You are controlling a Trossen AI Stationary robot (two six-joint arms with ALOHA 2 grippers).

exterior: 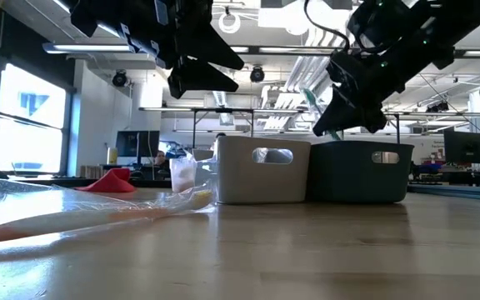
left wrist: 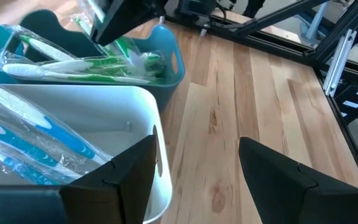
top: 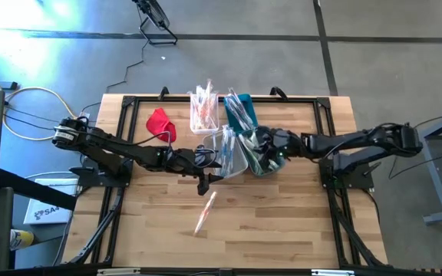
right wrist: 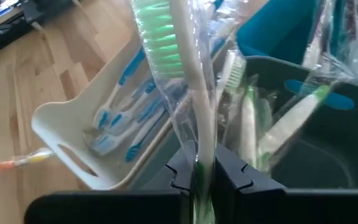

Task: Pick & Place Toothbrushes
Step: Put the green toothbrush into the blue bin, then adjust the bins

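Note:
My right gripper [right wrist: 199,177] is shut on a wrapped toothbrush with green bristles [right wrist: 160,43], above the near teal bin [top: 271,165], which holds green-handled toothbrushes [left wrist: 98,65]. Beside it stands a white bin [left wrist: 114,93] with blue toothbrushes [right wrist: 126,124] lying in it. My left gripper [left wrist: 197,180] hangs open over that white bin's near corner, holding nothing. One orange-handled toothbrush [top: 206,211] lies flat on the bare wood nearer the table's front edge. My right gripper pinches the green toothbrush by its handle [right wrist: 199,158], wrapper and all, between its two fingers. The bristle head [right wrist: 157,37] sticks out past the fingertips. The brush is lifted clear above the teal bin, slanting down toward it.
At the far edge stand another white bin [top: 203,115] with orange and pink brushes and another teal bin [top: 240,107] with purple ones. A red cloth [top: 159,123] lies at the far left. Bare wood stretches along the near half of the table [top: 282,222].

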